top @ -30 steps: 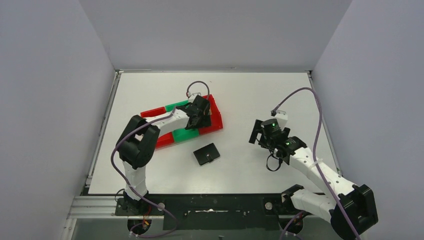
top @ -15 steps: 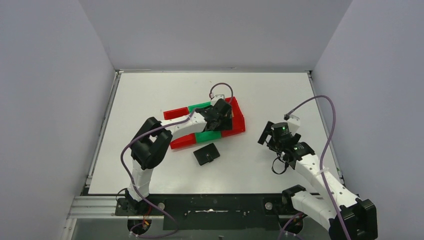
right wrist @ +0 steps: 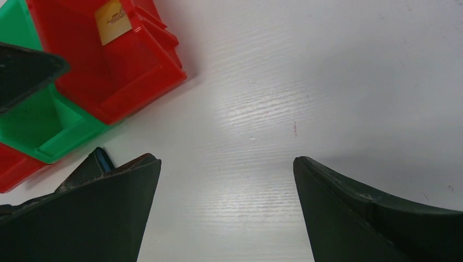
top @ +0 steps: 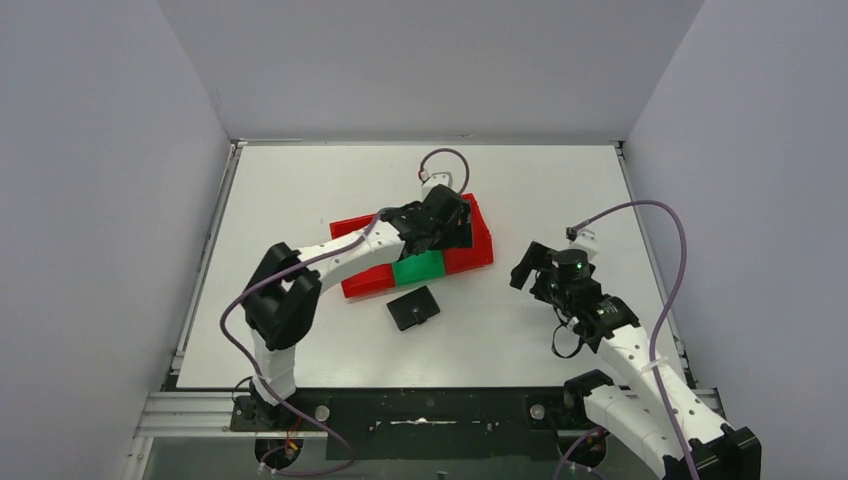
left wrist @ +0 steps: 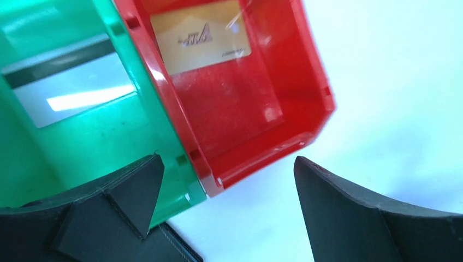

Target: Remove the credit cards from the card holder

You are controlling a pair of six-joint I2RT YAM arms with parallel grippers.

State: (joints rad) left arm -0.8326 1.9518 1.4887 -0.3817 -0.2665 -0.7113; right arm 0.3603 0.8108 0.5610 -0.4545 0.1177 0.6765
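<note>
Right gripper: nearest the bases, hovering over bare table. Jaws spread wide, nothing between them.

Card holder: flat on the table, just this side of the bins, between the two arms. From above it looks folded shut, with the snap tab on its near edge. Cannot tell whether a card is inside.

Left gripper: over the near right corner of the bins, jaws wide apart, holding nothing.

Beyond it, the green bin has a silver-grey card lying stripe side up on its floor. The adjoining red bin has an orange-gold card flat on its floor. Black card not seen in any view.

Handling, my judgement:
- The holder is light, thin and floppy at the fold, so it will likely skid on the smooth table if pushed.
- Pin one half down and lift the tab edge with the other claw.
- The cards are stiff, slick and very thin, so pinch an exposed short edge rather than the faces.
</note>
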